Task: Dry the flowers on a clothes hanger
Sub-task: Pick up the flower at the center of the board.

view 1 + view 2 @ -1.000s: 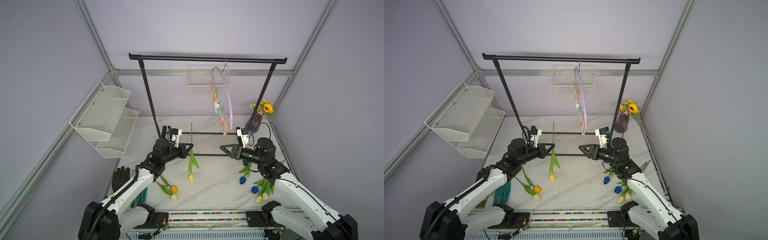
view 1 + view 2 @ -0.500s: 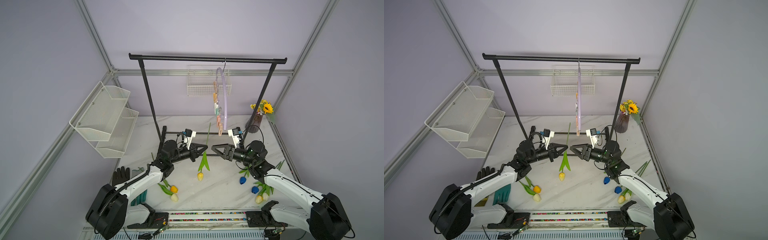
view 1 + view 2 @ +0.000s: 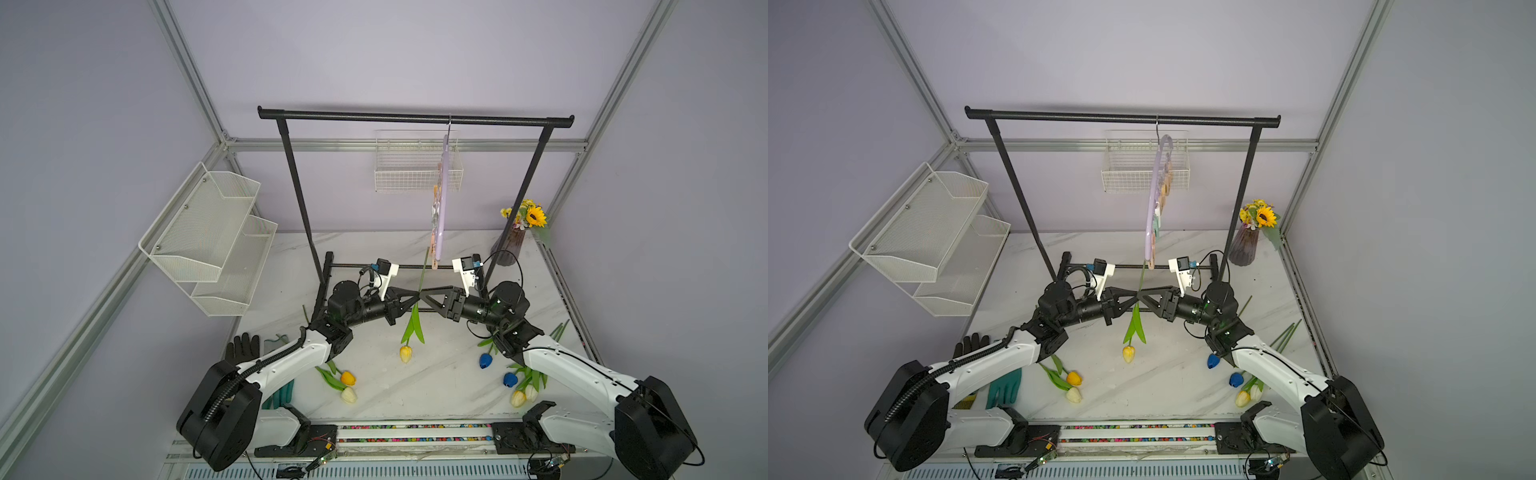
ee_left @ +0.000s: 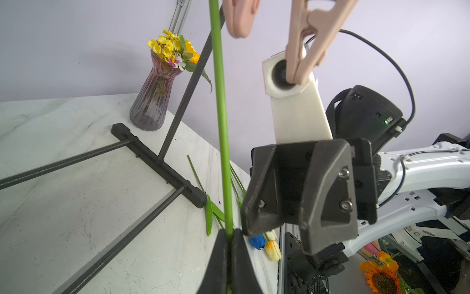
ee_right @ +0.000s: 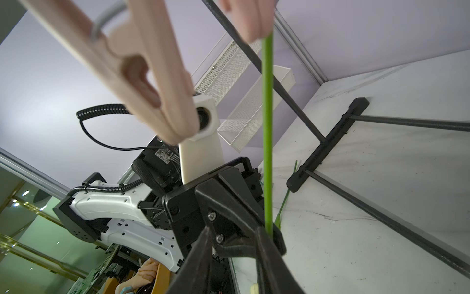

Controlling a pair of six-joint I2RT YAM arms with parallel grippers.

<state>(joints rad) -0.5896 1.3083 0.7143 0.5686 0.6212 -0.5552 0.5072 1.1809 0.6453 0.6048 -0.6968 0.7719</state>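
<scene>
The left end effector (image 3: 414,297) and right end effector (image 3: 424,296), apart a second ago, are being held tip to tip mid-frame. The yellow tulip (image 3: 406,353) is being pinched by its stem in the left, below the hanger (image 3: 444,208); the right's jaws are being kept partly apart. Loose tulips (image 3: 348,379) are being left on the marble surface (image 3: 449,390), under lilac walls (image 3: 415,50).

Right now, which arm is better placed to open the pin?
Right, I'd say. The left gripper is shut on the tulip stem, holding it up beside the pin; the right gripper is open and empty, close below that pin.
</scene>
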